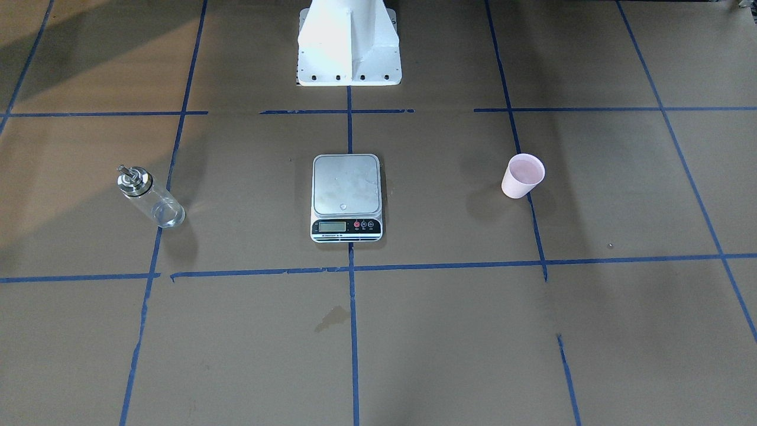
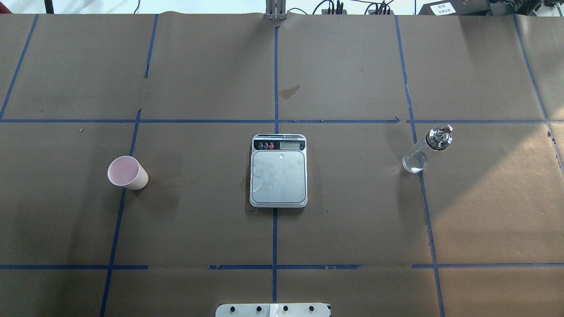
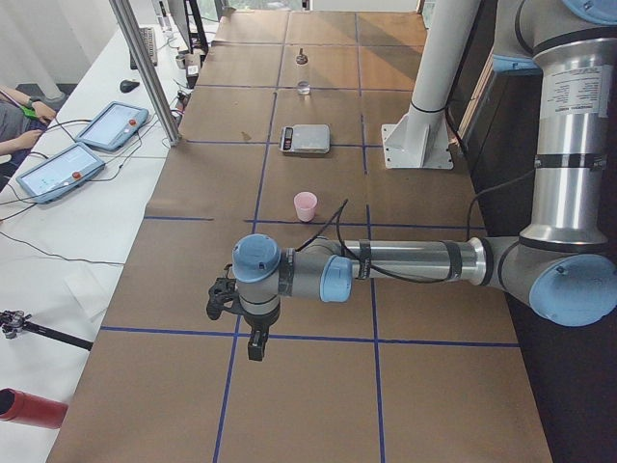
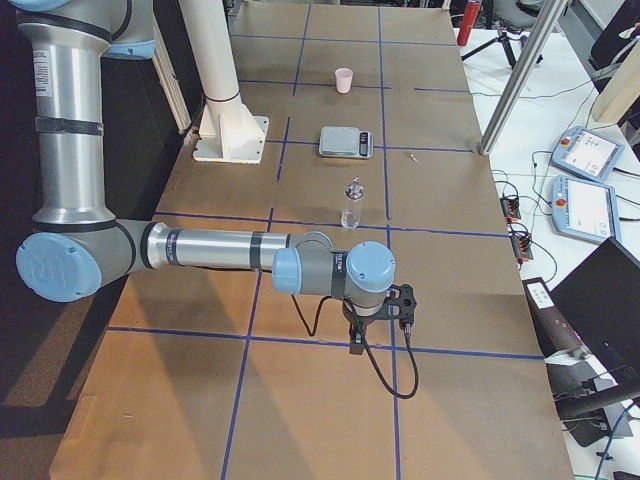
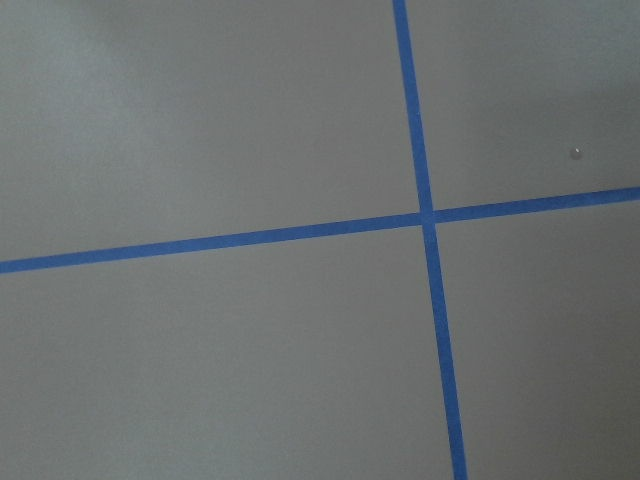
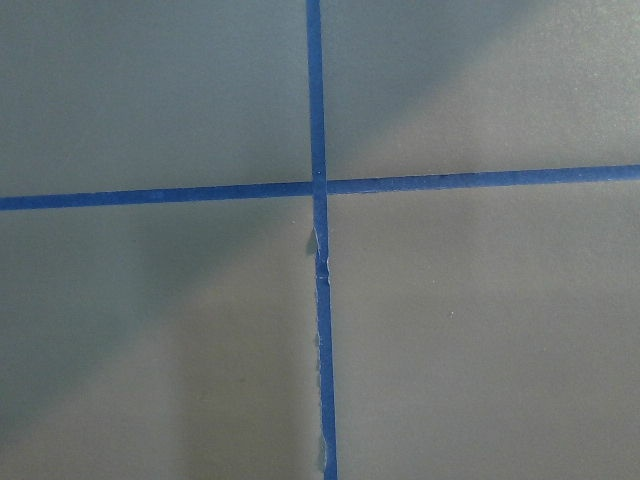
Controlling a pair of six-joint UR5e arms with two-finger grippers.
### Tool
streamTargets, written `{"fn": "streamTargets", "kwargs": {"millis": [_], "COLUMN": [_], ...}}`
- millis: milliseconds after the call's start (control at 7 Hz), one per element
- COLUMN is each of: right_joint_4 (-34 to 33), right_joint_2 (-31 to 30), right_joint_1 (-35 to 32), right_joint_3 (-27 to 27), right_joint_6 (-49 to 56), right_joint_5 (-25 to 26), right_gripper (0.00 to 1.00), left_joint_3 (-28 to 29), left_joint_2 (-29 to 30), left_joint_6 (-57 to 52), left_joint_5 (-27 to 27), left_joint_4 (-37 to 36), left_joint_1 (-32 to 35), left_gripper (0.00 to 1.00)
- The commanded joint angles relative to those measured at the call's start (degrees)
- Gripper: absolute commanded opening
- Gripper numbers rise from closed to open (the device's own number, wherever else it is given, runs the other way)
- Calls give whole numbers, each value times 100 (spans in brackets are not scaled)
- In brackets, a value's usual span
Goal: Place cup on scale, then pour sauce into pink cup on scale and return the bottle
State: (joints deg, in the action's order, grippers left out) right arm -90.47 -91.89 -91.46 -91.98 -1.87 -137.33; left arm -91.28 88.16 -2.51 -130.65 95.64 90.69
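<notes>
Pink cup [image 2: 128, 173] stood off the scale [image 2: 278, 180], well beyond the left gripper [image 3: 254, 347], its jaws' opening impossible to tell; placing likely began with reaching it.

Silver arm tubes [image 3: 410, 260], blue joint caps [image 3: 255, 257], black cable [image 4: 403, 396]

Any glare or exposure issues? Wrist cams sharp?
Front-facing: robot base blown out white, bottle cap glinting. Overhead: scale platform dull, no glare. Right wrist: diagonal shadow across the tape cross. Left wrist: flat, slightly soft.
</notes>
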Motion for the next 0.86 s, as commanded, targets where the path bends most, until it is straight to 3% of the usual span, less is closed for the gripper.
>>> {"fn": "streamTargets", "kwargs": {"millis": [0, 286, 429, 714], "right_joint_4": [3, 3, 3, 3], "right_joint_2": [22, 22, 31, 40], "right_joint_1": [-21, -21, -21, -21], "right_joint_3": [-5, -66, -57, -93], "right_joint_6": [-6, -67, -76, -85], "right_joint_5": [13, -4, -4, -22], "right_gripper": [100, 100, 100, 100], "left_joint_3": [-274, -1002, -1188, -1322], "left_joint_2": [-9, 130, 323, 263], "left_joint_6": [13, 13, -47, 598], "left_joint_5": [-48, -74, -83, -817], "left_joint_4": [-19, 173, 749, 1106], "left_joint_1": [19, -85, -330, -613], "left_gripper": [100, 100, 100, 100]}}
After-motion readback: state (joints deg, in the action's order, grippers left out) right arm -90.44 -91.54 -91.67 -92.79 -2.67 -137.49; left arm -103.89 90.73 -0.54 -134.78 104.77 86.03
